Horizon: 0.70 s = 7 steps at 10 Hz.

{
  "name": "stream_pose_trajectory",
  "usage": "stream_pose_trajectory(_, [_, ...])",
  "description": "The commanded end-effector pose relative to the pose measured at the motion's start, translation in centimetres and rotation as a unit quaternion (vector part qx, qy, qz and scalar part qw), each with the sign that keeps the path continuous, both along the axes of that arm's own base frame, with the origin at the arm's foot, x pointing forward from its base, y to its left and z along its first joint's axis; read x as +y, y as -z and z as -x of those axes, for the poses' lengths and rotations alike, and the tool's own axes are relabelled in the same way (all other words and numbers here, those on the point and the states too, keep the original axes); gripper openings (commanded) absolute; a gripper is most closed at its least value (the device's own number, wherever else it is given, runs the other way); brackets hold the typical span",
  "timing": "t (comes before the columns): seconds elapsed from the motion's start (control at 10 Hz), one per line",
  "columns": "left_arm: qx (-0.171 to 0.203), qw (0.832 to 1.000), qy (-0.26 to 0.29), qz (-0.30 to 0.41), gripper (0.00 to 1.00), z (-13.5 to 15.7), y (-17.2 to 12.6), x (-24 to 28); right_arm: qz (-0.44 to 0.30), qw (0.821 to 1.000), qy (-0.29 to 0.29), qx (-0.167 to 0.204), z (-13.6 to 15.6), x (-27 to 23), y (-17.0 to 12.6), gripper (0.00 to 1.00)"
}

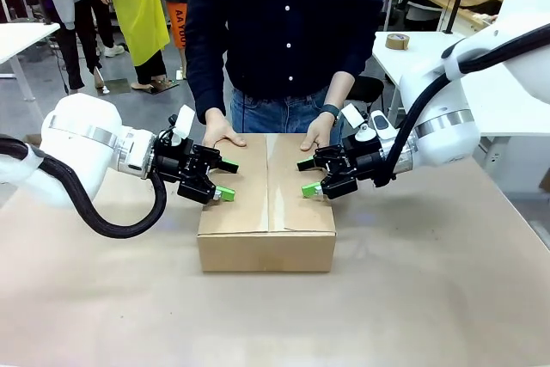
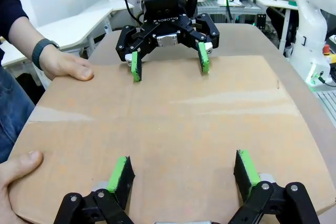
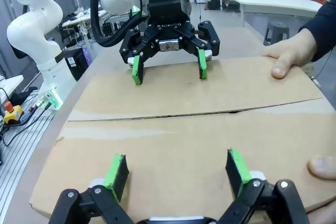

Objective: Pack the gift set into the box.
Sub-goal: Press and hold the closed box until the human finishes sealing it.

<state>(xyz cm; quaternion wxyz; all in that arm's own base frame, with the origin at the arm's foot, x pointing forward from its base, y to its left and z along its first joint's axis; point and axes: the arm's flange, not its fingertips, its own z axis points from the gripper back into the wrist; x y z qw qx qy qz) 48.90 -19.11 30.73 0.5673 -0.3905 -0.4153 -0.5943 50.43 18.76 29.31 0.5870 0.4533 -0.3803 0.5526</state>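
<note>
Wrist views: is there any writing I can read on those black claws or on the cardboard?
"ROBOTIQ": on the black body of the right gripper, left wrist view.
"ROBOTIQ": on the black body of the left gripper, right wrist view.
The box: no print on its closed top.

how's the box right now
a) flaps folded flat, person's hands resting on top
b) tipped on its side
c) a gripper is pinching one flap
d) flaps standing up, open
a: the box has its top flaps lying flat and meeting at a middle seam, with the hand with the wristband and the other hand resting on its far edge, while the left gripper and right gripper are open and grip nothing.
</note>
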Motion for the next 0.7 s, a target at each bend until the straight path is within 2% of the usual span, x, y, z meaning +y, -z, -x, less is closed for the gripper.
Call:
stream_pose_trajectory(0.0, [-0.006,1.000,0.001,0.000,1.00,0.05,0.18,0.03,0.004,1.000,0.002,0.011,-0.01,-0.11,0.23,1.00])
stream_pose_trajectory(0.6, [-0.006,1.000,0.001,0.000,1.00,0.05,0.18,0.03,0.004,1.000,0.002,0.011,-0.01,-0.11,0.23,1.00])
